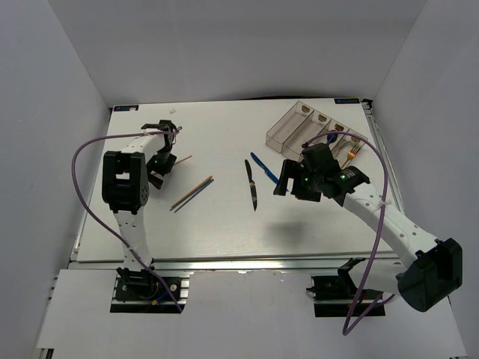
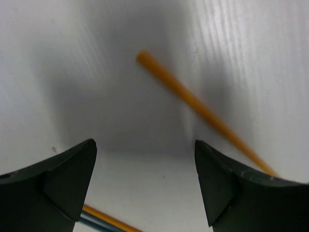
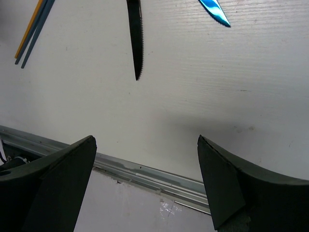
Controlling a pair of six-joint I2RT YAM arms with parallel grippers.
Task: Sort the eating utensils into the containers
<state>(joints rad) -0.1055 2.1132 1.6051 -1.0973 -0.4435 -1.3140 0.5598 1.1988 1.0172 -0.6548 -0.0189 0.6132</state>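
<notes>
My left gripper hangs open low over the table, nothing between its fingers. Just ahead of it lies one orange-brown chopstick, slanting off to the right. Another chopstick shows at the bottom edge beside two dark sticks; these lie right of the gripper. The black knife and blue knife lie mid-table. My right gripper is open and empty beside them, above the table. The black knife and blue knife tip lie beyond its fingers. The containers stand at back right.
A gold fork lies in the tray's right compartment. The table's metal front rail runs under my right gripper. Three chopsticks show at the upper left of the right wrist view. White walls enclose the table.
</notes>
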